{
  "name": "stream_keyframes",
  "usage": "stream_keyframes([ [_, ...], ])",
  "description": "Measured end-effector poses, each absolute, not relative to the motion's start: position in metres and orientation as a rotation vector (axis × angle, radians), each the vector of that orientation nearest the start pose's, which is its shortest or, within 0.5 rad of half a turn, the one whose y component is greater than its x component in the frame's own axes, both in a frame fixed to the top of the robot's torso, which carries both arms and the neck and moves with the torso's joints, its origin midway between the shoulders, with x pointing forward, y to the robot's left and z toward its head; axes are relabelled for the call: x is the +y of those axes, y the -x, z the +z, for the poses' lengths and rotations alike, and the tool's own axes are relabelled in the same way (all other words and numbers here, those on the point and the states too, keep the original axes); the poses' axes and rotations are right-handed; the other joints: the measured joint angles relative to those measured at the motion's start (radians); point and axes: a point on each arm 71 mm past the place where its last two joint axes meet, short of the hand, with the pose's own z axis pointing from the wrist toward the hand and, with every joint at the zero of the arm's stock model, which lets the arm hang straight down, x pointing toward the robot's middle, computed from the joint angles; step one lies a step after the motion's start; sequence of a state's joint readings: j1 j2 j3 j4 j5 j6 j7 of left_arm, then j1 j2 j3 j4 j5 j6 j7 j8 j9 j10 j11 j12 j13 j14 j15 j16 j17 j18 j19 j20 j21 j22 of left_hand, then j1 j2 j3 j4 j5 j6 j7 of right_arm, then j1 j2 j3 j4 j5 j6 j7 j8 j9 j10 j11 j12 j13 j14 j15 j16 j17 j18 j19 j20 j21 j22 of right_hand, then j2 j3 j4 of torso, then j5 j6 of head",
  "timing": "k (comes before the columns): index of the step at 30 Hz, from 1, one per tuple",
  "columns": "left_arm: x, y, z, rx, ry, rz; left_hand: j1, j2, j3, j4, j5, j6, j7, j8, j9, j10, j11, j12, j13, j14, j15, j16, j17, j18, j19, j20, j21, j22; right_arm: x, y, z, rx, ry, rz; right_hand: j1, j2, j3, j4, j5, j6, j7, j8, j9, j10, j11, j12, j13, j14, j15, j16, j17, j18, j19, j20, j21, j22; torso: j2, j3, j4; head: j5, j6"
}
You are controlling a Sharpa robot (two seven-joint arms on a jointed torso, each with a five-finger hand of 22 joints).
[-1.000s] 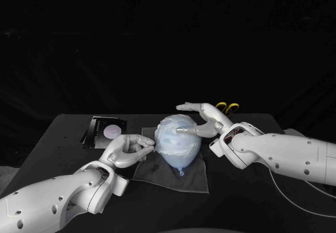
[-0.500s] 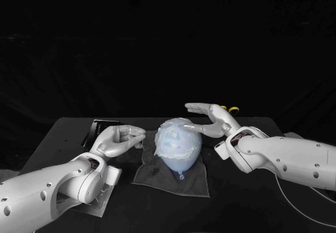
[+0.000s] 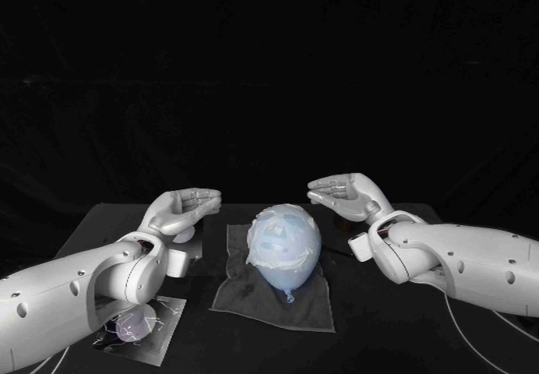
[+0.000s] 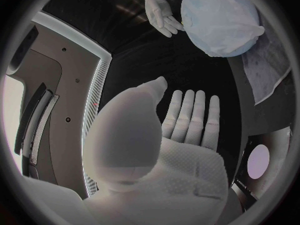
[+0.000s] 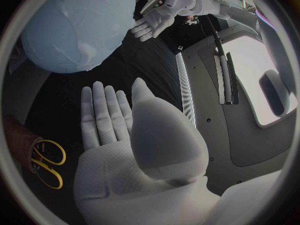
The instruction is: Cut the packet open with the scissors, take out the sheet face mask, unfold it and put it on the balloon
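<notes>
Nothing is held by the left hand [image 3: 185, 209] or the right hand [image 3: 350, 195]; the fingers are loosely curved, clear of the balloon [image 3: 282, 266], which is covered by the mask [image 3: 285, 227].

Balloon [image 3: 283, 241] blocks the centre; gaps flank it.

right hand [image 5: 119, 140] part open, fingers [image 5: 103, 112] loosely curved, holding nothing | balloon [image 5: 75, 25] beyond fingertips, apart | yellow-handled scissors [image 5: 47, 162] beside palm
</notes>
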State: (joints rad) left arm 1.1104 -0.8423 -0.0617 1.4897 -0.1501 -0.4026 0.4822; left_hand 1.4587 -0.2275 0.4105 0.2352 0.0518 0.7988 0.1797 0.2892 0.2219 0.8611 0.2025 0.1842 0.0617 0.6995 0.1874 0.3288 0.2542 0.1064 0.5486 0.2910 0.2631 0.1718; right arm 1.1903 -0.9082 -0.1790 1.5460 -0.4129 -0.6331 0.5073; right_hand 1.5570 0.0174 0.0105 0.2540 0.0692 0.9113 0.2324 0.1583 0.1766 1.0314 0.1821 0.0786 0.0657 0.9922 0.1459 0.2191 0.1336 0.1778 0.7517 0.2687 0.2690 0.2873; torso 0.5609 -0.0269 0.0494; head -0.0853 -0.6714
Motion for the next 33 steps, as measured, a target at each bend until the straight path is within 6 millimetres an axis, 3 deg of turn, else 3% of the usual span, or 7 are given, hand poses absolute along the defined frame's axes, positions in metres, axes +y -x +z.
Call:
stream_keyframes([
  [7, 0.221, -0.494, -0.217, 1.357, 1.036, -1.413, 0.043, 0.055, -0.172, 0.039, 0.0, -0.024, -0.013, -0.036, -0.016, -0.123, -0.047, -0.116, -0.002, -0.103, 0.045, -0.121, -0.071, -0.03, -0.034, 0.002, -0.095, -0.069, -0.252, -0.473, -0.214, 1.335, -0.766, 1.176, 0.0, 0.0, 0.012, 0.012, 0.0, 0.0, 0.0, -0.009, -0.008, 0.006, 0.001, -0.01, -0.002, -0.003, 0.01, -0.019, -0.008, 0.0, 0.005, -0.005, -0.018, -0.03, -0.008, 0.0005, -0.0031, 0.002, 0.014],
  [12, 0.22, -0.497, -0.217, 1.34, 1.06, -1.416, 0.055, 0.077, -0.209, 0.043, 0.0, -0.044, -0.006, -0.047, -0.023, -0.116, -0.048, -0.12, -0.003, -0.104, 0.034, -0.134, -0.082, -0.031, -0.031, -0.006, -0.11, -0.082, -0.253, -0.476, -0.216, 1.325, -0.81, 1.181, -0.021, -0.013, 0.013, 0.019, 0.0, -0.015, -0.002, -0.021, -0.017, -0.021, 0.007, -0.016, -0.004, -0.045, 0.013, -0.047, -0.02, 0.0, -0.015, 0.001, -0.043, -0.059, -0.009, 0.001, -0.0036, 0.003, 0.023],
  [20, 0.217, -0.493, -0.219, 1.341, 1.076, -1.412, -0.344, 0.183, -0.35, -0.149, -0.034, -0.568, -0.124, -0.216, -0.161, -0.632, -0.155, -0.165, -0.043, -0.516, -0.119, -0.27, -0.201, -0.069, -0.389, -0.204, -0.217, -0.145, -0.241, -0.475, -0.215, 1.306, -0.851, 1.208, -0.431, -0.016, -0.003, -0.171, -0.049, -0.642, -0.159, -0.118, -0.128, -0.654, -0.125, -0.06, -0.047, -0.706, -0.097, -0.168, -0.099, -0.122, -0.529, -0.186, -0.202, -0.218, -0.01, 0.0047, -0.0109, 0.02, 0.032],
  [23, 0.21, -0.487, -0.221, 1.336, 1.092, -1.412, -0.487, 0.202, -0.376, -0.184, -0.04, -0.664, -0.148, -0.247, -0.186, -0.728, -0.175, -0.173, -0.051, -0.593, -0.148, -0.295, -0.223, -0.085, -0.456, -0.24, -0.236, -0.156, -0.224, -0.472, -0.215, 1.289, -0.906, 1.245, -0.572, -0.016, -0.006, -0.205, -0.056, -0.754, -0.19, -0.134, -0.148, -0.812, -0.149, -0.066, -0.055, -0.826, -0.118, -0.19, -0.114, -0.142, -0.622, -0.221, -0.23, -0.247, -0.012, 0.0103, -0.0206, 0.042, 0.045],
  [25, 0.204, -0.482, -0.222, 1.329, 1.109, -1.407, -0.704, 0.209, -0.388, -0.197, -0.04, -0.703, -0.157, -0.259, -0.197, -0.766, -0.183, -0.173, -0.054, -0.623, -0.16, -0.304, -0.232, -0.085, -0.481, -0.256, -0.244, -0.16, -0.211, -0.469, -0.216, 1.275, -0.96, 1.27, -0.706, -0.017, -0.008, -0.217, -0.056, -0.791, -0.2, -0.14, -0.155, -0.864, -0.157, -0.068, -0.058, -0.865, -0.124, -0.197, -0.118, -0.141, -0.653, -0.232, -0.238, -0.257, -0.013, 0.0148, -0.0279, 0.056, 0.054],
  [28, 0.197, -0.475, -0.223, 1.316, 1.133, -1.391, -0.988, 0.217, -0.398, -0.211, -0.045, -0.741, -0.166, -0.27, -0.206, -0.803, -0.19, -0.177, -0.057, -0.652, -0.172, -0.31, -0.241, -0.085, -0.506, -0.27, -0.25, -0.165, -0.198, -0.465, -0.218, 1.261, -1.032, 1.288, -1.056, -0.016, -0.01, -0.231, -0.062, -0.844, -0.214, -0.145, -0.165, -0.937, -0.168, -0.068, -0.061, -0.92, -0.134, -0.205, -0.125, -0.156, -0.696, -0.248, -0.248, -0.27, -0.015, 0.0204, -0.0379, 0.073, 0.064],
  [33, 0.19, -0.466, -0.225, 1.286, 1.177, -1.335, -1.246, 0.223, -0.405, -0.223, -0.045, -0.771, -0.174, -0.278, -0.215, -0.833, -0.198, -0.178, -0.059, -0.675, -0.183, -0.317, -0.248, -0.084, -0.527, -0.284, -0.253, -0.168, -0.19, -0.462, -0.222, 1.24, -1.136, 1.276, -1.331, -0.016, -0.009, -0.241, -0.062, -0.88, -0.226, -0.151, -0.171, -0.988, -0.176, -0.072, -0.063, -0.958, -0.142, -0.211, -0.129, -0.156, -0.724, -0.263, -0.256, -0.279, -0.016, 0.0247, -0.0453, 0.084, 0.07],
])
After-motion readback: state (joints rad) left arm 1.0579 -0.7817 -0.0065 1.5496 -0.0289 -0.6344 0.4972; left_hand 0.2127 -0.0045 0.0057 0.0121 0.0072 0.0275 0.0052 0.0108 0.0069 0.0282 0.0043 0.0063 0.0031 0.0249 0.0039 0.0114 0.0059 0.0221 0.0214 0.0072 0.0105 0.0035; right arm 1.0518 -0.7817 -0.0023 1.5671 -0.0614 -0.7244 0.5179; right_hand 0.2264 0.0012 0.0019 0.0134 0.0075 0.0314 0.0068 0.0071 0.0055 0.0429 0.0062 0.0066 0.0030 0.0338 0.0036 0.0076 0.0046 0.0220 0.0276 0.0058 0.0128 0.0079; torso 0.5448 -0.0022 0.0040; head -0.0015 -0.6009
